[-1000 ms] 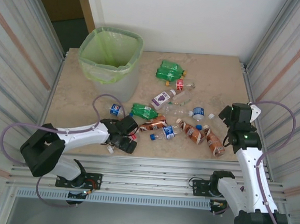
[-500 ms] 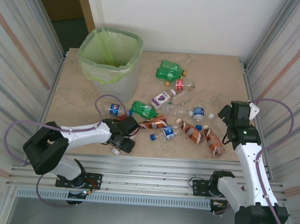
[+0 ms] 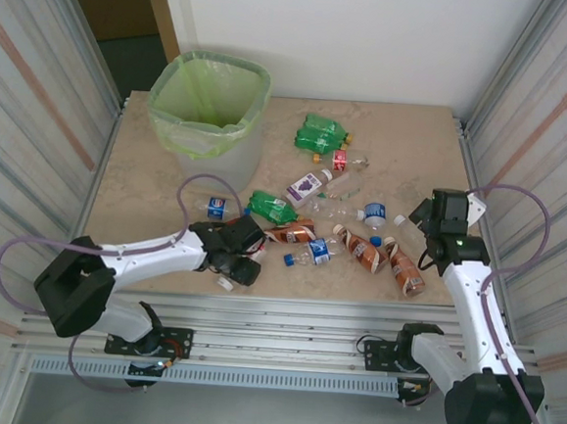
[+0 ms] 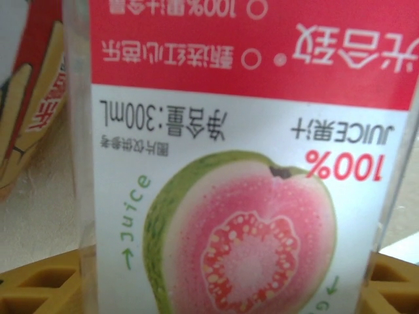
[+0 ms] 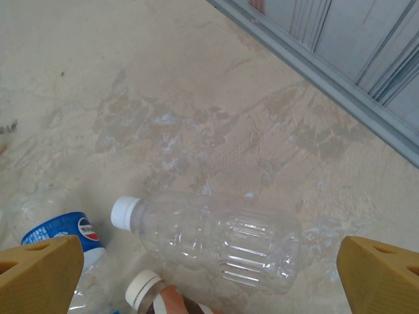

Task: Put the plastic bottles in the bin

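Note:
My left gripper (image 3: 237,261) lies low at the table's near left, shut on a clear juice bottle (image 4: 242,163) with a red and white guava label. That bottle spans the gap between both yellow fingertips (image 4: 26,291), and its white cap (image 3: 225,284) pokes out toward the front edge. The other plastic bottles lie scattered mid-table: green ones (image 3: 321,134) (image 3: 272,209), a purple-labelled one (image 3: 305,186) and brown-labelled ones (image 3: 364,250). My right gripper (image 3: 426,221) is open above a clear white-capped bottle (image 5: 216,242). The bin (image 3: 210,108) stands at the far left.
A blue-labelled bottle (image 5: 62,232) and a brown-labelled bottle's cap (image 5: 145,290) lie close to the clear one. Ribbed metal walls (image 3: 46,105) close in both sides of the table. An aluminium rail (image 3: 286,310) runs along the front edge.
My left gripper has closed on the guava juice bottle and shifted slightly back and right. My right wrist has eased a little toward the bottles.

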{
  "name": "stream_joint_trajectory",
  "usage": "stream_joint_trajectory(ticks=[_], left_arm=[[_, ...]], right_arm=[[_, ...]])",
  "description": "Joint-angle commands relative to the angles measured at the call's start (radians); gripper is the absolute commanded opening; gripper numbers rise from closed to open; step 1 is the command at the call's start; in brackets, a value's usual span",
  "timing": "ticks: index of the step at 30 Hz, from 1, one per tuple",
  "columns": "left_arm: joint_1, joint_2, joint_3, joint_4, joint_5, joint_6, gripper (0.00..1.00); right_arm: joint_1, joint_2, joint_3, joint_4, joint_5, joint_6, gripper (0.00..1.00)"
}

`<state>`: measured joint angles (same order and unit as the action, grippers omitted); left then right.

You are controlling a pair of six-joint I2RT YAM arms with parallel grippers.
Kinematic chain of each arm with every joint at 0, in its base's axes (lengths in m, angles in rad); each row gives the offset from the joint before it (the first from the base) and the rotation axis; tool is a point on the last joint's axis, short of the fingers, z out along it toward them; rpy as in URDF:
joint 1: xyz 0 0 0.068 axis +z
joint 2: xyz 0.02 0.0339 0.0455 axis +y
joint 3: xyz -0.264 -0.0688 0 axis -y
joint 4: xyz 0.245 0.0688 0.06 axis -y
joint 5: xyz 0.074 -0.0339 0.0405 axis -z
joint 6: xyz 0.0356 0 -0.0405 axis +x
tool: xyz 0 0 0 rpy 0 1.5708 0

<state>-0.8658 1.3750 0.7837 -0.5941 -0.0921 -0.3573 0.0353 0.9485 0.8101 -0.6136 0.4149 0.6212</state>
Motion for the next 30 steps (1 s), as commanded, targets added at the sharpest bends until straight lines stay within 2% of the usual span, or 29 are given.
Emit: stream_joint_trajectory(ticks=[1,9,20,27,30], left_arm=[[-0.011,-0.073,0.042,-0.029,0.013,-0.010,0.47],[-0.013,-0.172,0.115,-0.024,-0.074,0.087,0.45],[-0.006,-0.150,0.418,0.049,-0.260,0.278,0.45],[0.066,-0.134,0.528,0.189,-0.281,0.378,0.45],[0.124,-0.125,0.573,0.224,-0.286,0.431,0.45]], right_arm=[[0.005,0.013,0.037,0.008,-0.011,0.023,0.98],[0.006,0.029,0.028,0.038,-0.026,0.022,0.98],[0.006,-0.030,0.001,0.066,-0.021,0.014,0.98],[0.006,-0.077,0.008,0.047,-0.009,0.000,0.98],[0.006,-0.092,0.020,0.030,0.003,-0.005,0.98]])
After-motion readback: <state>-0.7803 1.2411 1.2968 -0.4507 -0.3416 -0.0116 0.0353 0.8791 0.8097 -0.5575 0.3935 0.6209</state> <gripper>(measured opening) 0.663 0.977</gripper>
